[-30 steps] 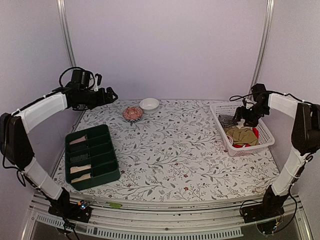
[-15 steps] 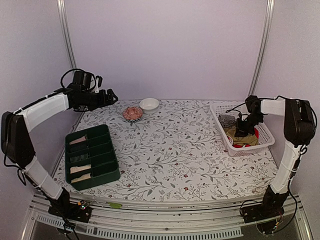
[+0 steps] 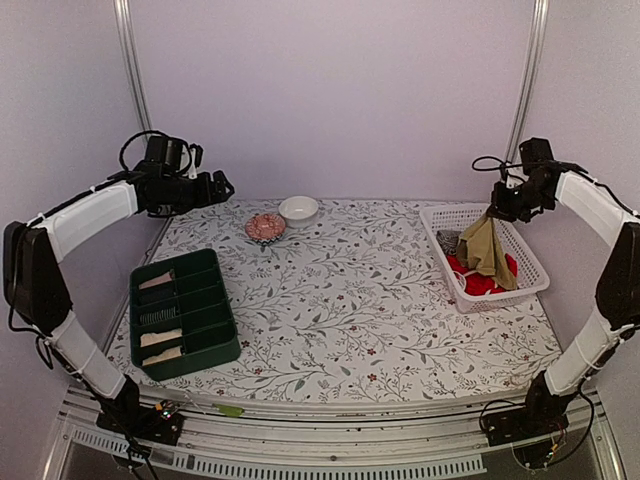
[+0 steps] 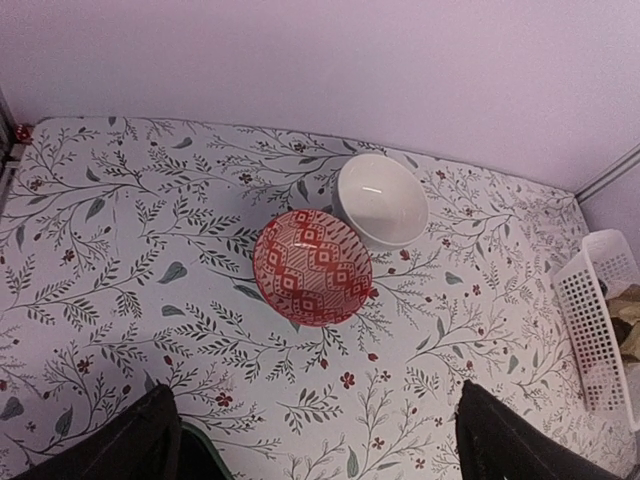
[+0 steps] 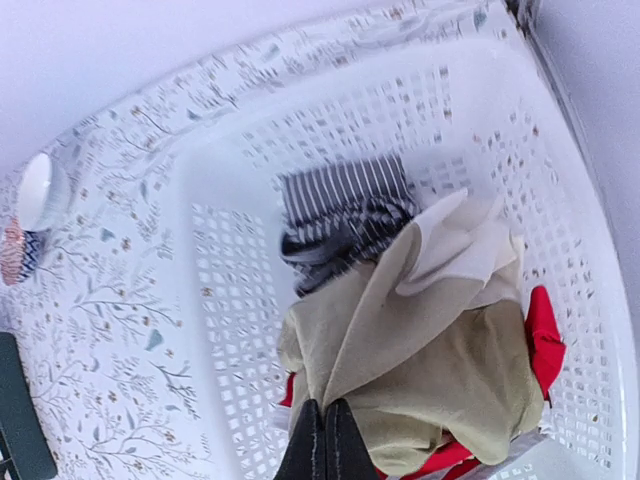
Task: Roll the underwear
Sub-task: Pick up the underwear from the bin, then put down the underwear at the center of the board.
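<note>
My right gripper (image 3: 497, 209) (image 5: 324, 408) is shut on the khaki-tan underwear (image 3: 486, 250) (image 5: 430, 350), which hangs from it above the white basket (image 3: 533, 262) (image 5: 230, 290) at the right. Red underwear (image 3: 484, 284) (image 5: 543, 335) and a dark striped piece (image 3: 447, 241) (image 5: 340, 215) lie in the basket beneath it. My left gripper (image 3: 226, 187) (image 4: 320, 440) is open high over the table's back left, with nothing between its fingers.
A green divided tray (image 3: 212, 335) with several cream and grey rolls sits front left. A red patterned bowl (image 3: 265, 227) (image 4: 312, 267) and a white bowl (image 3: 299, 208) (image 4: 380, 200) stand at the back middle. The table has a floral cloth (image 3: 350, 300).
My right gripper went down into the basket, shut on the khaki-tan underwear and rose with it. The left arm has barely moved.
</note>
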Robot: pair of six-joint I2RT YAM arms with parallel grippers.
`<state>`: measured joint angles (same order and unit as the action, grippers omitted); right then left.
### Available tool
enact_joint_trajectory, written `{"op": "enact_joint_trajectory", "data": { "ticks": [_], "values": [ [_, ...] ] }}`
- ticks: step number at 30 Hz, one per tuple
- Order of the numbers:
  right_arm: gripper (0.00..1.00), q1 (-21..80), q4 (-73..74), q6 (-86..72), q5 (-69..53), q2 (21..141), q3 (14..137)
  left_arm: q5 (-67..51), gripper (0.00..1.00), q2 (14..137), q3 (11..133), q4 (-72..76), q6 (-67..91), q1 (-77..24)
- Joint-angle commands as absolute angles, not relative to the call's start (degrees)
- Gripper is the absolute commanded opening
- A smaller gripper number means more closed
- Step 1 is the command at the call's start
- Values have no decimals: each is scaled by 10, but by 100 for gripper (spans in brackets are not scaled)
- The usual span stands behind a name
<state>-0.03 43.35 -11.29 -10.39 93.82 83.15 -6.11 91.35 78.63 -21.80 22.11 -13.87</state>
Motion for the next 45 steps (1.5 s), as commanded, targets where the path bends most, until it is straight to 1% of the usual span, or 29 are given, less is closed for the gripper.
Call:
{"op": "enact_joint_trajectory", "data": {
  "ticks": [1, 6, 10, 13, 17, 20, 21, 22, 23, 25, 27, 29, 31, 32, 34, 36, 39, 43, 45],
  "values": [
    [0, 0, 390, -111, -167, 885, 877, -48, 96, 926, 811, -218, 217, -138],
    [0, 20, 332, -124, -268, 853, 939, -50, 96, 930, 819, -216, 218, -137],
    [0, 65, 326, -118, -319, 861, 1023, -49, 96, 929, 819, -212, 221, -137],
    [0, 99, 297, -137, -373, 861, 1054, -50, 96, 928, 820, -208, 222, -137],
    [0, 126, 242, -184, -425, 848, 1042, -53, 96, 927, 823, -204, 222, -137],
    [0, 125, 214, -202, -440, 822, 951, -70, 96, 926, 823, -199, 212, -137],
    [14, 123, 233, -198, -422, 818, 916, -70, 96, 927, 825, -201, 206, -137],
    [33, 117, 246, -194, -407, 814, 887, -73, 96, 928, 828, -204, 199, -136],
    [43, 113, 258, -193, -393, 812, 854, -86, 96, 929, 831, -209, 187, -137],
    [52, 111, 283, -192, -335, 808, 814, -103, 96, 930, 839, -221, 164, -137],
    [56, 112, 300, -194, -304, 813, 797, -125, 96, 927, 839, -234, 142, -136],
    [58, 113, 314, -203, -291, 827, 792, -163, 96, 926, 832, -237, 119, -137],
    [65, 119, 329, -211, -299, 856, 787, -210, 96, 933, 831, -244, 106, -137],
    [66, 129, 344, -208, -307, 884, 794, -234, 96, 938, 832, -249, 104, -137],
    [62, 161, 371, -187, -297, 919, 811, -285, 96, 948, 820, -243, 104, -138],
    [61, 190, 364, -168, -299, 940, 815, -330, 96, 952, 805, -226, 109, -143],
    [60, 198, 335, -159, -334, 991, 814, -353, 96, 964, 789, -211, 100, -161],
    [58, 220, 370, -112, -334, 1083, 881, -405, 96, 980, 795, -230, 90, -178],
    [58, 229, 365, -95, -343, 1117, 897, -433, 96, 988, 799, -244, 81, -186]
  ]
}}
